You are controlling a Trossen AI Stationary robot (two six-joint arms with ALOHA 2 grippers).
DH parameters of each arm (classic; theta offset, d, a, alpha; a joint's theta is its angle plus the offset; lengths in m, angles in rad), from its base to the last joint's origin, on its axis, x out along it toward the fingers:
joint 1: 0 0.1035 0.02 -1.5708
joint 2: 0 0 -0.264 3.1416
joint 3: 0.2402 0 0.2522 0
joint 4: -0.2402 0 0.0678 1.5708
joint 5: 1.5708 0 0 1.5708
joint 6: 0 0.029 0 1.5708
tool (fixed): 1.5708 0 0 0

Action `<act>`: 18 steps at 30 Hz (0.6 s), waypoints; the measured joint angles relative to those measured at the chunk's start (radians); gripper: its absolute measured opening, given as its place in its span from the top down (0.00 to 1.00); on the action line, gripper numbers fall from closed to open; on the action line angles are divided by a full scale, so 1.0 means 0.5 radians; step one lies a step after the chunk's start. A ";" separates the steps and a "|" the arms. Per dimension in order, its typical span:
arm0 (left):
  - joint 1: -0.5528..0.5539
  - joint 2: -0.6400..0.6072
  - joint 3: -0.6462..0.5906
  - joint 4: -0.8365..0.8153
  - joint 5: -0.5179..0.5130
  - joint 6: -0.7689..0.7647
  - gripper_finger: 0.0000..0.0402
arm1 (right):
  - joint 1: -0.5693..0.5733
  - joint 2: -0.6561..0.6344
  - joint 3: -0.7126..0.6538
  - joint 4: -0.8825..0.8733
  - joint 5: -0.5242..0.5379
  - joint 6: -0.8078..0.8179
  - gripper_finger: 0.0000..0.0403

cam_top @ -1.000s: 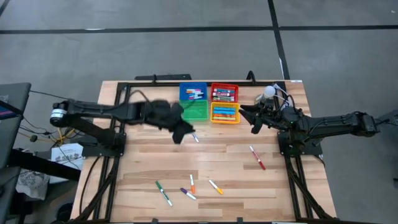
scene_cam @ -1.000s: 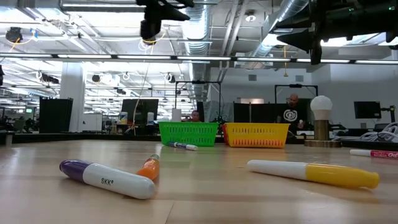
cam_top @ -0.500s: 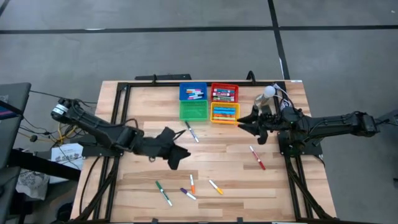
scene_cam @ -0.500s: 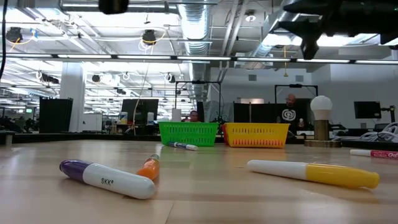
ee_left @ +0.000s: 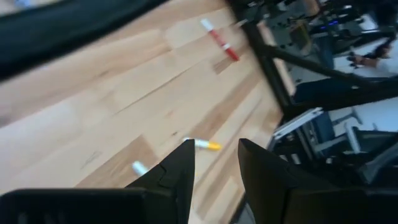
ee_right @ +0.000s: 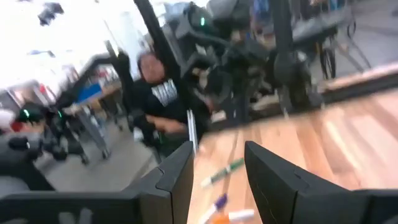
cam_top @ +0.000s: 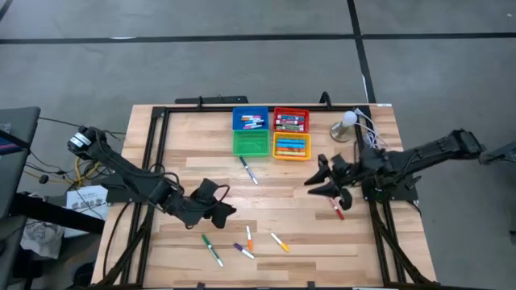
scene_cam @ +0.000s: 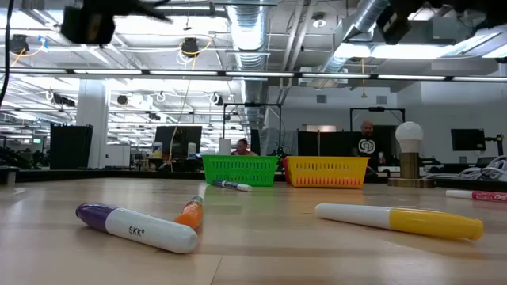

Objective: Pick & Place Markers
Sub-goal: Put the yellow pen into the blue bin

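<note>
You have six loose markers (cam_top: 249, 172) on the worktop (cam_top: 185, 145), four square bins (cam_top: 251, 143), the green one empty and the others holding more markers too tightly packed to count, one white-bulbed lamp (cam_top: 347, 121), and two arms, each with two fingers (ee_left: 177, 171).

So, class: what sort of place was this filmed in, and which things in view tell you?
Probably a robotics lab or open workshop: exposed ceiling ducts and strip lights overhead, rows of desks with monitors behind the wooden table, and a person seated at a workstation.

Pale planked wood table (cam_top: 290, 221), smooth glossy plastic markers (scene_cam: 136, 227), ribbed plastic bins (scene_cam: 241, 169), matt dark grippers (ee_left: 211, 177)
</note>
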 joint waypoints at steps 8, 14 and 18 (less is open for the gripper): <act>-0.117 0.001 -0.165 -0.061 0.059 -0.202 0.70 | 0.303 0.471 0.418 -0.631 0.189 -0.025 0.67; -0.257 0.001 -0.184 -0.349 0.145 -0.429 0.70 | 0.469 0.869 0.713 -0.714 0.237 -0.007 0.67; -0.358 0.001 -0.184 -0.570 0.182 -0.582 0.70 | 0.559 1.121 0.928 -0.826 0.236 0.049 0.67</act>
